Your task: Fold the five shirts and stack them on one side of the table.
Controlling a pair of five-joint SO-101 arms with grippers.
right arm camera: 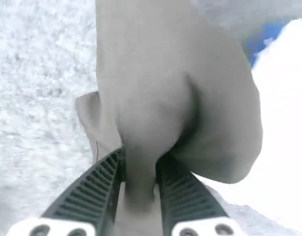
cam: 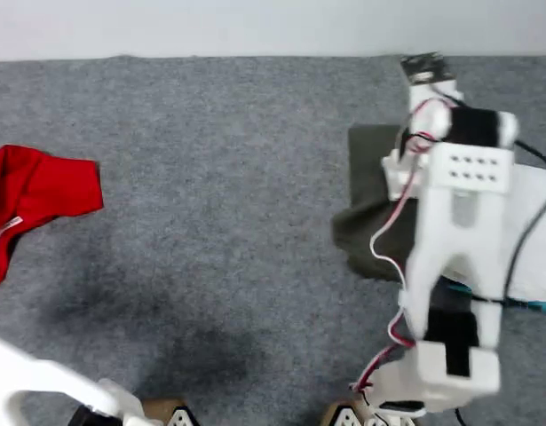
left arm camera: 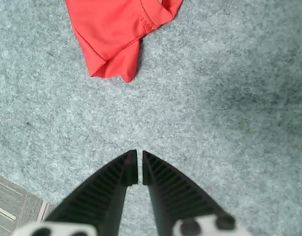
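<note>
Right gripper point(right arm camera: 139, 156): clamped tight on a bunched fold of the olive shirt point(right arm camera: 175, 98), beside the white shirt point(right arm camera: 283, 123), probably so you can carry it onto the stack. Left gripper point(left arm camera: 139, 164): all but closed, holding nothing, near the unfolded red shirt point(left arm camera: 116, 39).

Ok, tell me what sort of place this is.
Likely a robotics lab bench for cloth folding: a grey felt-covered table, two white robot arms over it, plus a red shirt and an olive shirt.
</note>
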